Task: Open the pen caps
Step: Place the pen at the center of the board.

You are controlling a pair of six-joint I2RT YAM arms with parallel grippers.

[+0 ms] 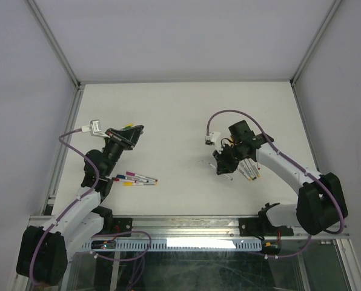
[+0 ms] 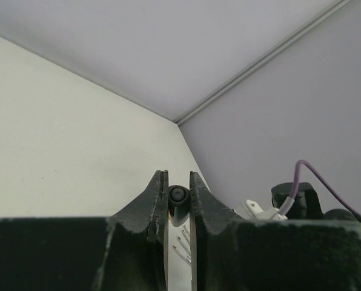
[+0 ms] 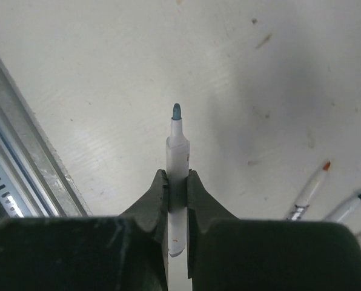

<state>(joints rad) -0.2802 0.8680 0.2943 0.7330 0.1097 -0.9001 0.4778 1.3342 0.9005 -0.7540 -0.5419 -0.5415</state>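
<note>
Left jaws pinch cap (image 2: 178,199), right jaws pen (image 3: 177,154)

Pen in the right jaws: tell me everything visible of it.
The pen is slim, white-grey, plastic-looking, with a narrower neck ending in a small blue-green tip, uncapped. The right jaws pinch its barrel from both sides; the tip juts out past them, the rear end shows between them, bearing a small red mark. It is held over the table, nothing else visibly touching it.

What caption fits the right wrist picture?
Right pincer grips an uncapped, blue-tipped pen over the white table.
</note>
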